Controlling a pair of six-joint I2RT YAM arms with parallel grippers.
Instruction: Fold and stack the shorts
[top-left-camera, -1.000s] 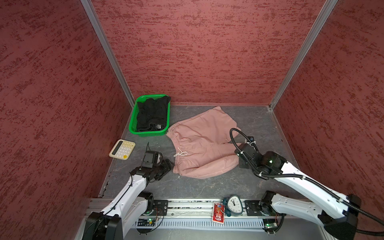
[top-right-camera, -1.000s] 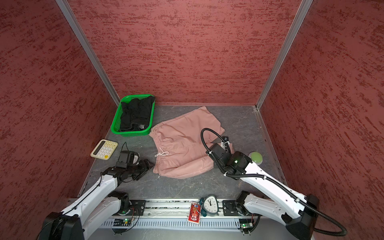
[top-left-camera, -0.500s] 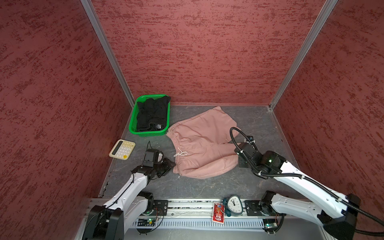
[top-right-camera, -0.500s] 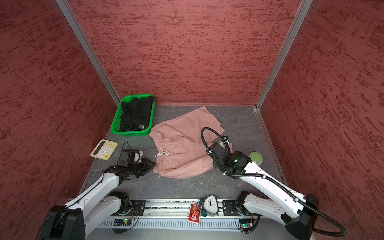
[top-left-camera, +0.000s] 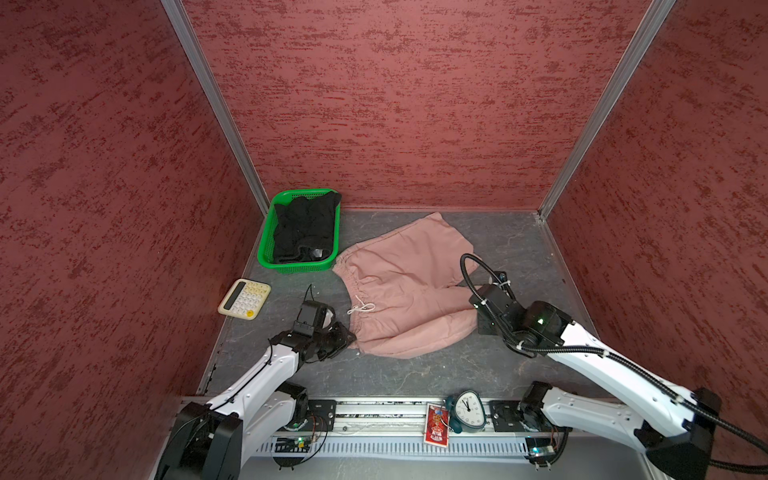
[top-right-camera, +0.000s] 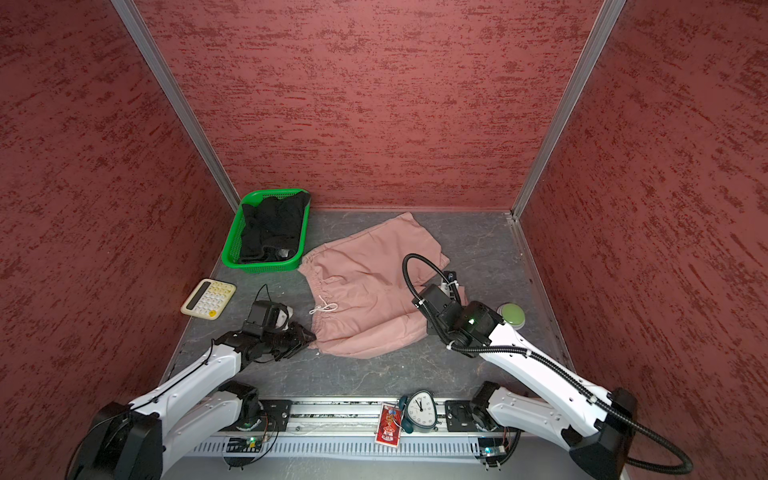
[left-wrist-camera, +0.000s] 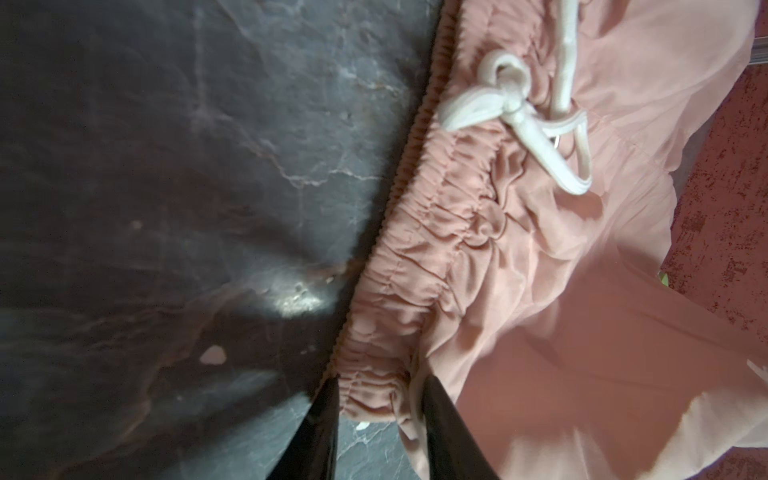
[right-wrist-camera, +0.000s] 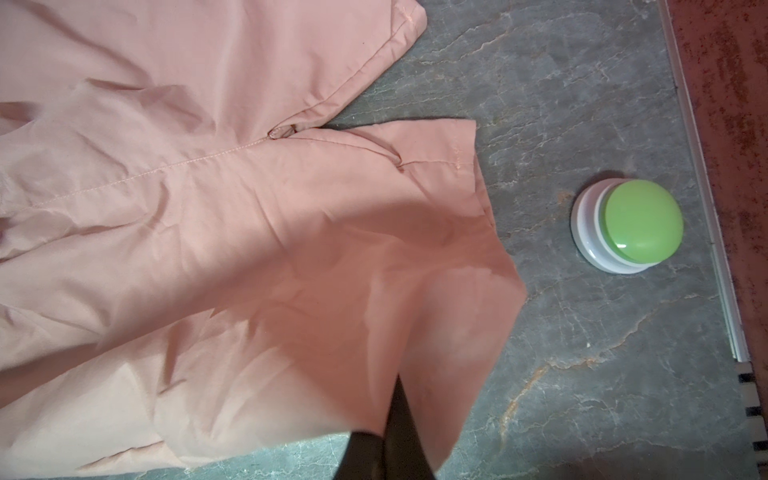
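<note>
A grey table (top-left-camera: 415, 374) fills the booth floor, and the pink shorts (top-left-camera: 407, 291) lie spread open across its middle, waistband toward your left arm and legs toward your right. The black shorts (top-left-camera: 303, 228) sit bunched in a green basket (top-left-camera: 266, 245) at the far left corner, just beside the pink pair. What could go wrong: each grip takes only an edge of thin cloth. If you lift one arm faster than the other, the cloth could slide free or the fold could land crooked. The loose drawstring (left-wrist-camera: 519, 108) could also trail out of the fold. A green button (right-wrist-camera: 636, 226) sits near the right leg hem, and a low sweep of the cloth might drag across it. Your left pincer (left-wrist-camera: 380, 411) is partly closed, its two fingers either side of the gathered waistband corner and not yet pinching it. Your right pincer (right-wrist-camera: 386, 415) is pressed together on the near leg's hem corner, with cloth draped over it.
</note>
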